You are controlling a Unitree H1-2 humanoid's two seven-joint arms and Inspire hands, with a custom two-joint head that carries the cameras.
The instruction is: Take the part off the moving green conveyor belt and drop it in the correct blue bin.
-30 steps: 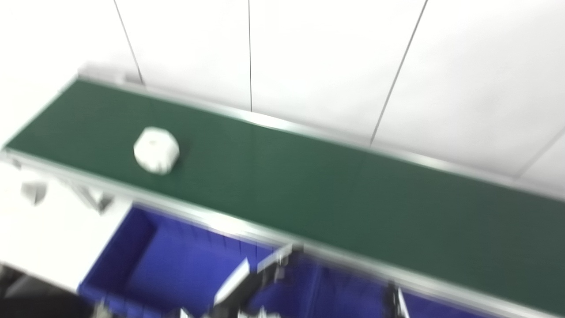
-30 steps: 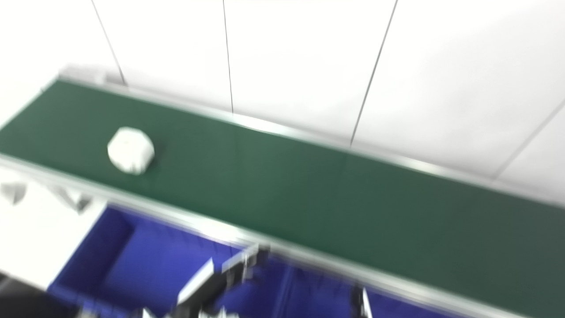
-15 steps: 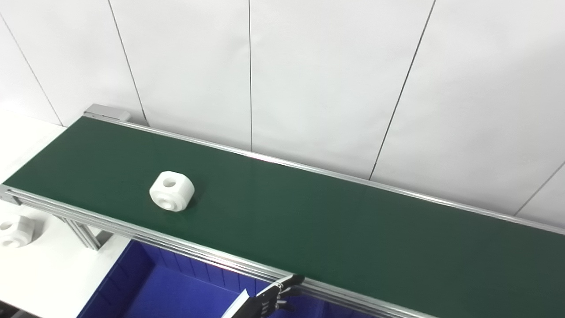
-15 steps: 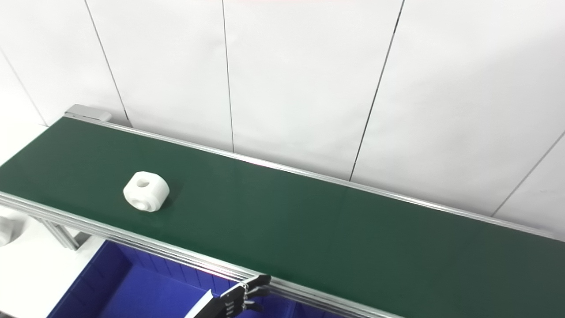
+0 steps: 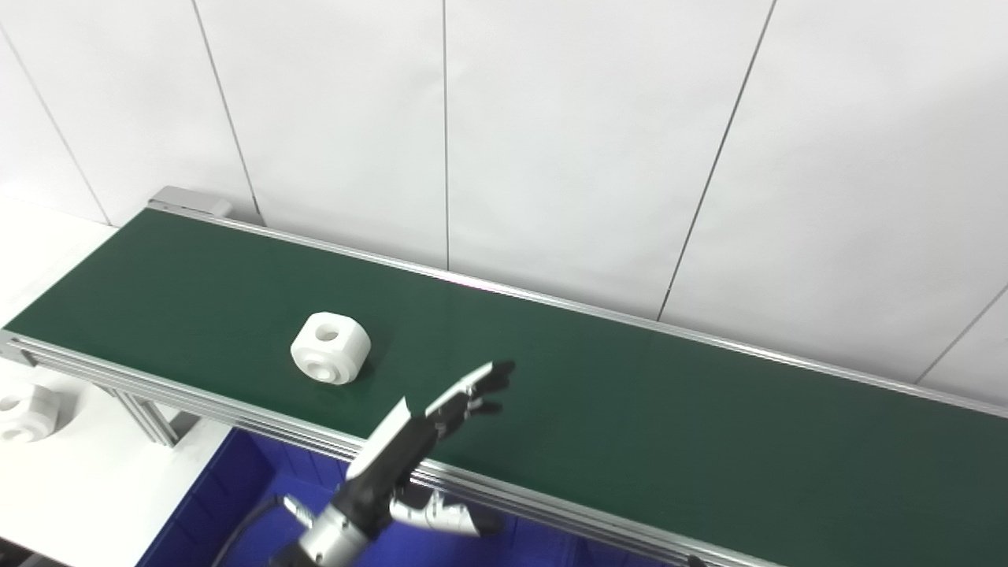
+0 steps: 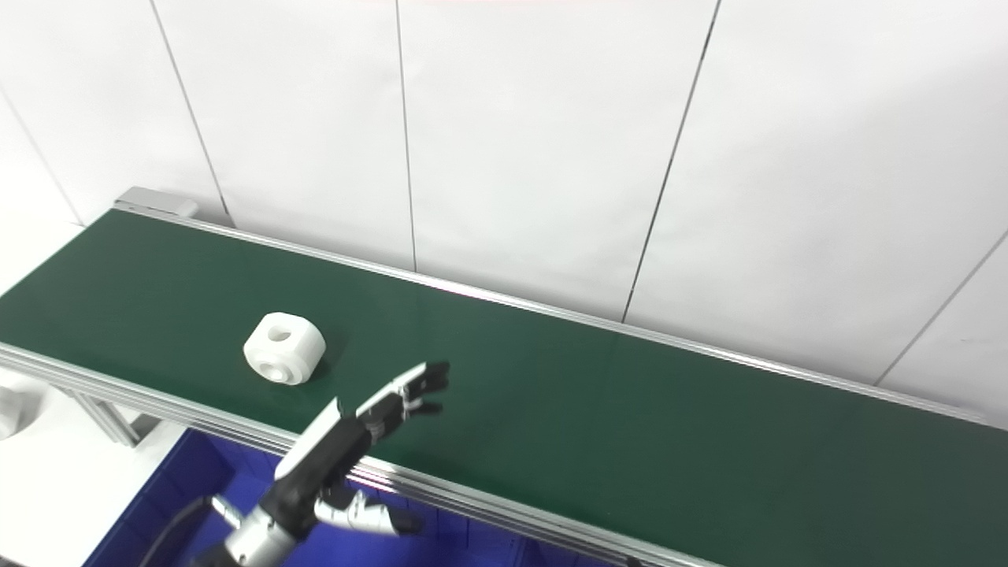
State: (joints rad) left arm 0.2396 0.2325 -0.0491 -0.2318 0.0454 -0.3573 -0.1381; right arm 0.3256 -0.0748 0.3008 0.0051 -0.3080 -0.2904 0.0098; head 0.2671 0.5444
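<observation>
A white round part [image 5: 330, 348] with a hole on top and another on its side lies on the green conveyor belt [image 5: 630, 425], left of centre; it also shows in the right eye view [image 6: 284, 349]. My left hand [image 5: 429, 429] is open, fingers stretched out over the belt's near edge, to the right of the part and apart from it. Its thumb hangs below the belt rail. A blue bin [image 5: 236, 504] sits below the belt's near edge at lower left. My right hand is out of view but for a fingertip at the bottom edge, right of centre.
A second white part [image 5: 27, 411] lies on the white table at far left, beside the conveyor's leg [image 5: 150, 417]. White wall panels stand behind the belt. The belt's aluminium rail [image 5: 197, 394] runs along its near side.
My left hand has risen from the bottom edge up over the belt's near edge, fingers spread. The white part has moved right along the belt. The camera steadied after an earlier blur.
</observation>
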